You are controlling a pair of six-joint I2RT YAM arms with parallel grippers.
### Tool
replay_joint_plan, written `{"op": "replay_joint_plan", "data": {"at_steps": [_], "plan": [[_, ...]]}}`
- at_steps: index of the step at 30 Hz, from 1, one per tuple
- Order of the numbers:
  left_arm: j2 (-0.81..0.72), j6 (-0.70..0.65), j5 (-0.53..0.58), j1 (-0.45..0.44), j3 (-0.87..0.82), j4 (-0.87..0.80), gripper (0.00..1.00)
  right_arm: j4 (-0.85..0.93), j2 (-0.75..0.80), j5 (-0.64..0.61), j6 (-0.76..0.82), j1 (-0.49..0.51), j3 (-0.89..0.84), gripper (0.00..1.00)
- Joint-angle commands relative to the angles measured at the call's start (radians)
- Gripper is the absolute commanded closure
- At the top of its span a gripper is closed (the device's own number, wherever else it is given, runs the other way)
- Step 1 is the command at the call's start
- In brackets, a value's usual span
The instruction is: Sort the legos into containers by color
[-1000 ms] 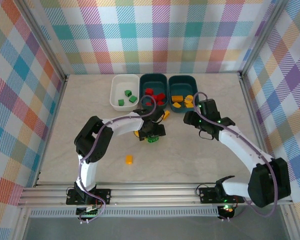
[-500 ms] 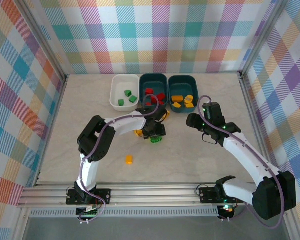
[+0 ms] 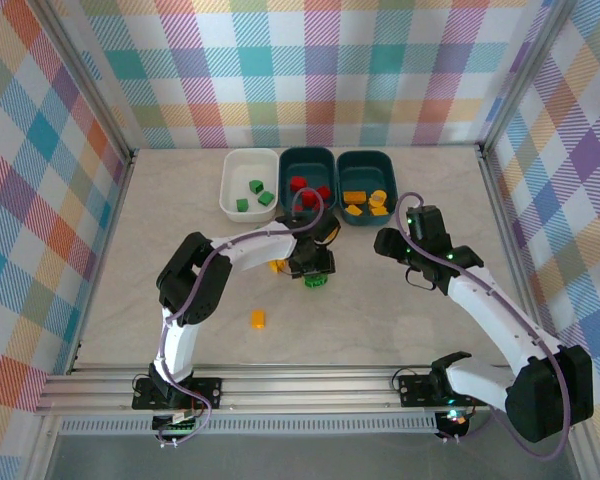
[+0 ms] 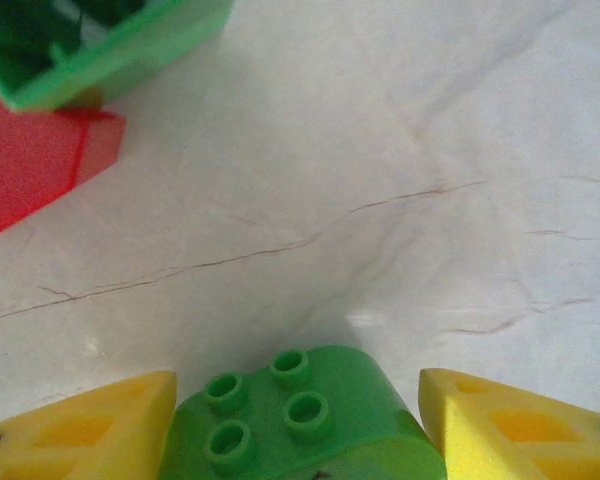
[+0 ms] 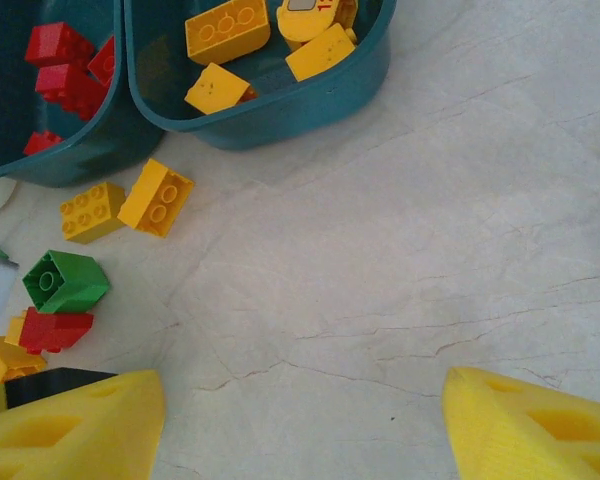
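We see the white tub [image 3: 228, 185] holding green legos [image 3: 255, 186], the middle teal tub [image 3: 308, 151] red, the right teal tub [image 3: 366, 153] yellow, our left jaws pinching a green brick [image 4: 300, 415] low over the counter [image 3: 180, 200] near the middle tub, and our right jaws spread, empty.

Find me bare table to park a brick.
Free: the table left of the white tub; the near stretch right of the lone yellow brick. Crowded: loose bricks before the teal tubs, around the left gripper and its green brick.
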State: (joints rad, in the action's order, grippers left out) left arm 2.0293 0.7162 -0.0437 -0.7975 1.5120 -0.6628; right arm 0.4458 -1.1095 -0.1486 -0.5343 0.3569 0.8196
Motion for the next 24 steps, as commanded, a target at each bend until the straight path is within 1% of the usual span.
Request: {"op": "replay_joint_plan", "data": {"at_steps": [1,3,6,10,13,15,19,24], "plan": [[-0.083,-0.054,-0.011,0.000,0.110,-0.057,0.41,0.013,0.017,-0.012,0.012,0.000,-0.023,0.27],[-0.093,-0.071,-0.026,0.022,0.147,-0.067,0.41,0.012,0.020,-0.010,0.011,-0.001,-0.029,0.27],[-0.098,-0.092,-0.043,0.090,0.196,-0.082,0.42,0.015,0.028,-0.004,0.005,0.000,-0.038,0.27],[-0.095,-0.134,-0.056,0.213,0.264,-0.106,0.42,0.020,0.043,0.004,0.002,-0.001,-0.055,0.27],[-0.082,-0.145,-0.097,0.312,0.311,-0.106,0.43,0.028,0.053,0.010,0.001,0.000,-0.066,0.27],[-0.067,-0.157,-0.113,0.363,0.350,-0.111,0.43,0.030,0.060,0.011,-0.001,-0.001,-0.075,0.27],[-0.005,-0.193,-0.114,0.445,0.446,-0.134,0.43,0.030,0.063,0.019,-0.002,0.000,-0.082,0.27],[0.110,-0.194,-0.142,0.526,0.570,-0.172,0.43,0.032,0.061,0.042,-0.002,-0.001,-0.077,0.27]]}}
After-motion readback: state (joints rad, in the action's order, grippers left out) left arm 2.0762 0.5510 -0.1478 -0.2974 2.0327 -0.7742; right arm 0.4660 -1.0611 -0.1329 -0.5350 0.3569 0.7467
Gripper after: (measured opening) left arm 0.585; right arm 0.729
